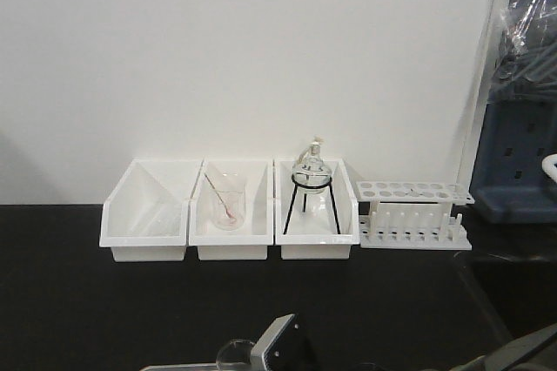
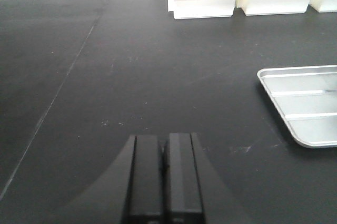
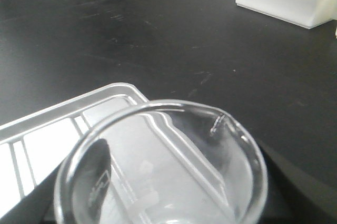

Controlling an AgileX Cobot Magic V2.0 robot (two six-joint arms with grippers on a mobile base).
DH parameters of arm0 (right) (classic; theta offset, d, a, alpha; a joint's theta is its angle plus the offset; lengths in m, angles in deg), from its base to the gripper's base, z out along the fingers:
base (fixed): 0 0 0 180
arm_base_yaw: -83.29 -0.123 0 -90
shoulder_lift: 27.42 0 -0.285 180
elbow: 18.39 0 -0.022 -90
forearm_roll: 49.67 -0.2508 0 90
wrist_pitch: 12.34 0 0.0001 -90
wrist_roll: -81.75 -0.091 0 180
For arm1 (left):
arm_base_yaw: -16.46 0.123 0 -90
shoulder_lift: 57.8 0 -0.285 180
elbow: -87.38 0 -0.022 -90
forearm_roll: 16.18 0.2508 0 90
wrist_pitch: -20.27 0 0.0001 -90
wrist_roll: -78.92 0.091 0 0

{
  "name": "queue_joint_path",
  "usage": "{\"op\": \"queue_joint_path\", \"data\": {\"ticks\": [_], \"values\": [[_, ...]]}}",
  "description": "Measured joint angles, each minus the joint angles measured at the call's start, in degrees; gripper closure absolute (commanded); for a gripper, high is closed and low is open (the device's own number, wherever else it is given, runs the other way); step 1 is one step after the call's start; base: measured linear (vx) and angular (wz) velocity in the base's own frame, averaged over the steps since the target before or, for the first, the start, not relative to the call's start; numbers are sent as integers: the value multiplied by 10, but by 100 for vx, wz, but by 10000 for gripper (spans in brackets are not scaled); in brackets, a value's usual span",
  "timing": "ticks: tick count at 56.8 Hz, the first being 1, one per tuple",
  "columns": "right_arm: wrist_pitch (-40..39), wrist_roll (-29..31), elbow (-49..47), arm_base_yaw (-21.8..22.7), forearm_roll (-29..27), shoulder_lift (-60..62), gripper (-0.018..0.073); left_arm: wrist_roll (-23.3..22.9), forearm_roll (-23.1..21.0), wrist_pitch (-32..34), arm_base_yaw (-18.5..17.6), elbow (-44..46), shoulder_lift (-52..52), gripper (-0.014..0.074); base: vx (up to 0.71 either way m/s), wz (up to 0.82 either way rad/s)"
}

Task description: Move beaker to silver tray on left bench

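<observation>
The clear glass beaker [image 3: 163,176] fills the lower half of the right wrist view, its round lip close to the camera. My right gripper [image 3: 163,197] is shut on it, with dark fingers [image 3: 100,166] showing through the glass on both sides. It is down at the middle of the silver tray [image 3: 47,134]. In the front view the beaker's rim [image 1: 233,354] shows at the bottom edge beside a grey gripper part [image 1: 280,345]. My left gripper [image 2: 164,145] is shut and empty over the black bench [image 2: 131,77], left of the tray [image 2: 305,103].
Three white bins [image 1: 231,214] stand along the white wall. The middle one holds a beaker with pinkish residue and a rod [image 1: 228,205], the right one a flask on a black tripod [image 1: 312,181]. A white test tube rack [image 1: 413,214] stands to their right.
</observation>
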Motion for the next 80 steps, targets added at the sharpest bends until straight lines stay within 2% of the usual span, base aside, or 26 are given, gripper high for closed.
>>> {"op": "queue_joint_path", "data": {"ticks": [6, 19, 29, 41, 57, 64, 70, 73, 80], "values": [[0, 0, 0, 0, 0, 0, 365, 0, 0, 0, 0, 0, 0, 595, 0, 0], [-6, 0, 0, 0, 1, 0, 39, 0, 0, 0, 0, 0, 0, 595, 0, 0], [-52, 0, 0, 0, -7, 0, -153, 0, 0, 0, 0, 0, 0, 595, 0, 0], [-65, 0, 0, 0, -31, 2, -160, 0, 0, 0, 0, 0, 0, 595, 0, 0], [-65, 0, 0, 0, -29, 43, -94, 0, 0, 0, 0, 0, 0, 595, 0, 0], [-65, -5, 0, 0, -27, 78, -10, 0, 0, 0, 0, 0, 0, 595, 0, 0], [-40, -30, 0, 0, -22, 121, 144, 0, 0, 0, 0, 0, 0, 595, 0, 0], [-8, -52, 0, 0, -20, 147, 265, 0, 0, 0, 0, 0, 0, 595, 0, 0], [150, -127, 0, 0, -18, 236, 575, 0, 0, 0, 0, 0, 0, 595, 0, 0]]}}
